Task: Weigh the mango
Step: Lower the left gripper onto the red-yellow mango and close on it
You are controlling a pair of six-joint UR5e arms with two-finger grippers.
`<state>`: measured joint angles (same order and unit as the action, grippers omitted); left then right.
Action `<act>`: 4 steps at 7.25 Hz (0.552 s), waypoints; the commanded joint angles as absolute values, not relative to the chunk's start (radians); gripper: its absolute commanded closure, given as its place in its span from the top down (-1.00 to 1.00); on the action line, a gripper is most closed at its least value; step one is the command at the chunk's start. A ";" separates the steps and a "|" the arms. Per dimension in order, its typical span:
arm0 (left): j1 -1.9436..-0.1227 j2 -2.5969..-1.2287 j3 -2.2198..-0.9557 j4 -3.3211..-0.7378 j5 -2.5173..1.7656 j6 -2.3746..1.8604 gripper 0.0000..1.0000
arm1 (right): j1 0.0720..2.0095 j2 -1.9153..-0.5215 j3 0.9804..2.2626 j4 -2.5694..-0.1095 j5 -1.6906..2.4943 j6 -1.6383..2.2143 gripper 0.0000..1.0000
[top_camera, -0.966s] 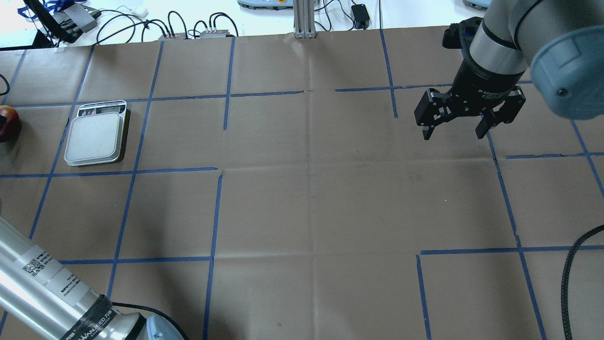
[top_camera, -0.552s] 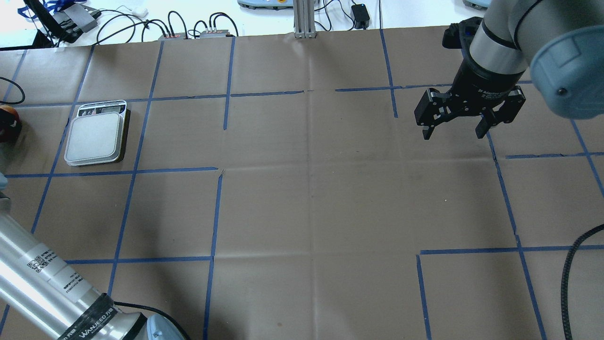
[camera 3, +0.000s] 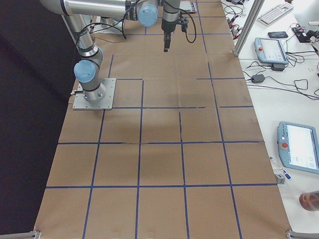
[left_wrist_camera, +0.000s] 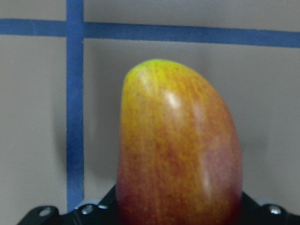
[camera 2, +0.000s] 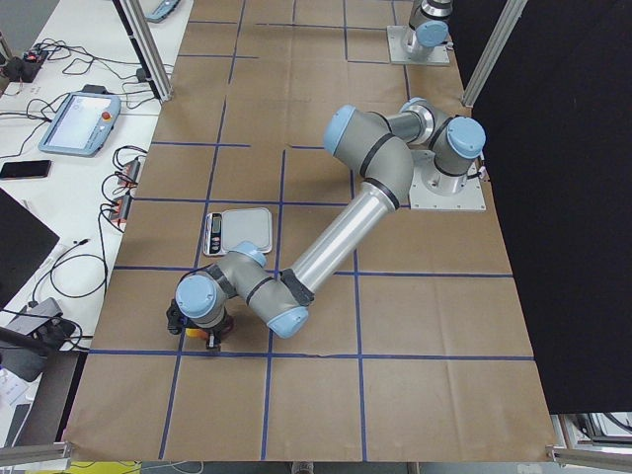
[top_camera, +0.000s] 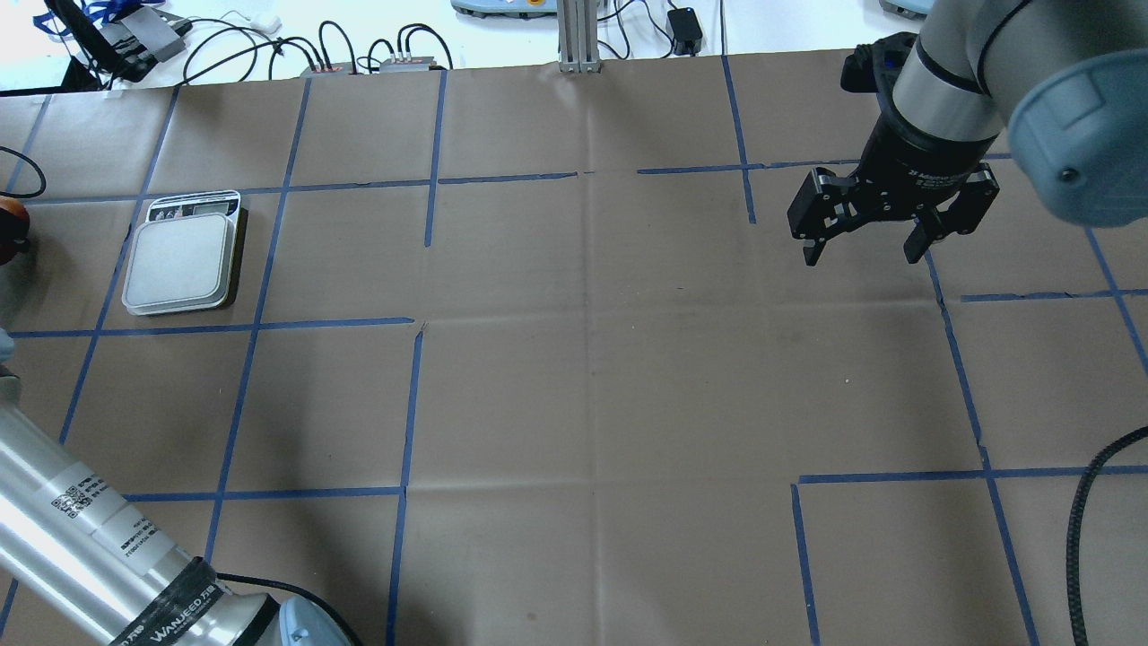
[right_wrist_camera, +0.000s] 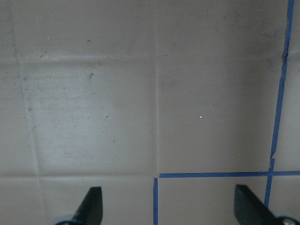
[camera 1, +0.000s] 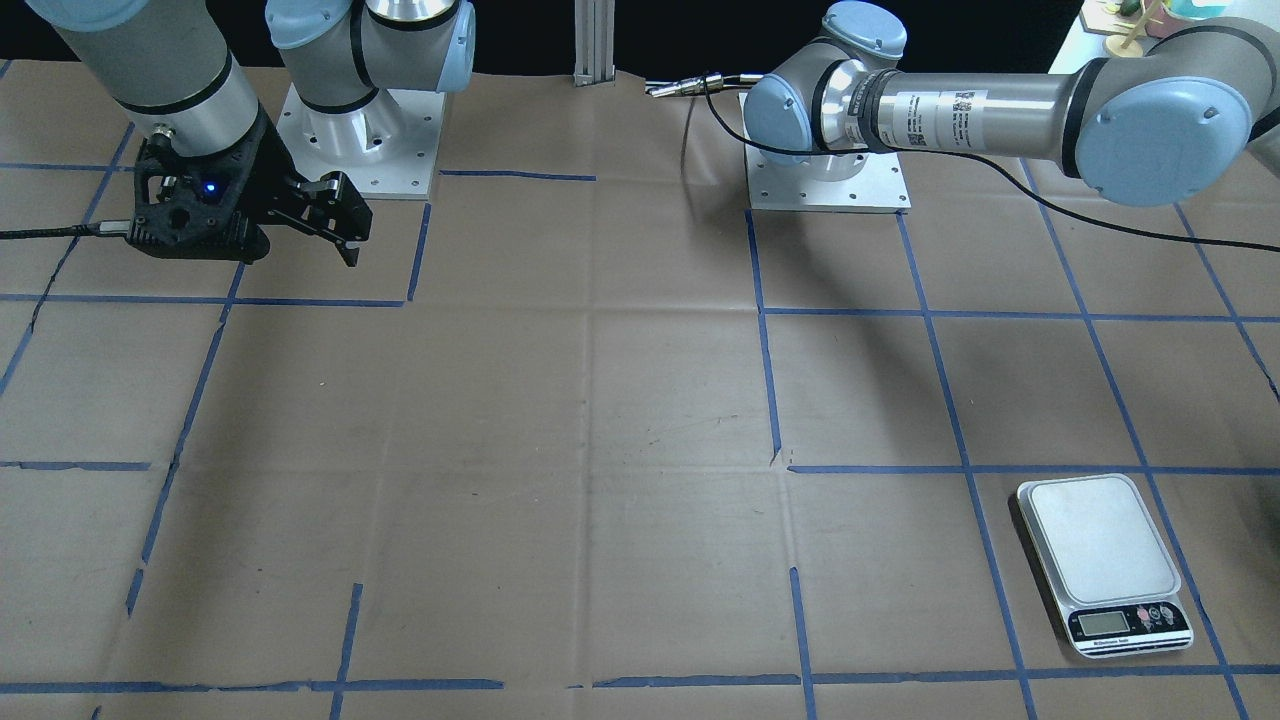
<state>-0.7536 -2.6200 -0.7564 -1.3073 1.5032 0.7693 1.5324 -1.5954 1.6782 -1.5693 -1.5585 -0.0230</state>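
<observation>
The mango (left_wrist_camera: 180, 150), red fading to yellow-green at its tip, fills the left wrist view, close against the gripper body. Only a red-orange sliver of it shows at the left edge of the overhead view (top_camera: 7, 208). My left gripper (camera 2: 202, 331) is closing on the mango, just off the table's left end; its fingers are mostly hidden. The scale (top_camera: 179, 262), with a bare grey platform, sits to the right of the mango. It also shows in the front-facing view (camera 1: 1100, 540). My right gripper (top_camera: 861, 256) hangs open and empty over the far right of the table, its fingertips (right_wrist_camera: 91, 206) apart over bare paper.
Brown paper with blue tape lines covers the table (top_camera: 583, 359). An aluminium post (top_camera: 574, 36) and cables with small boxes (top_camera: 359, 63) stand along the far edge. A black cable (top_camera: 1085, 520) hangs at the near right. The left arm's tube (top_camera: 81, 529) crosses the near left corner.
My left gripper has come down around the mango, so less of the fruit shows. The left arm's tube has moved slightly. The right arm has not moved.
</observation>
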 commanded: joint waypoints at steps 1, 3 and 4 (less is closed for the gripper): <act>-0.758 -2.558 -0.762 -1.322 1.506 0.767 -0.02 | 1.532 -1.597 1.678 -1.569 -1.559 -0.023 1.00; -0.839 -2.426 -0.881 -1.359 1.515 0.663 -0.02 | 1.532 -1.595 1.678 -1.569 -1.559 -0.023 1.00; -0.885 -2.336 -1.025 -1.344 1.526 0.576 -0.04 | 1.532 -1.595 1.678 -1.569 -1.559 -0.023 1.00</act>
<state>-0.8293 -2.4346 -0.8846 -1.3486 1.5154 0.6689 1.5325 -1.5955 1.6782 -1.5692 -1.5585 -0.0230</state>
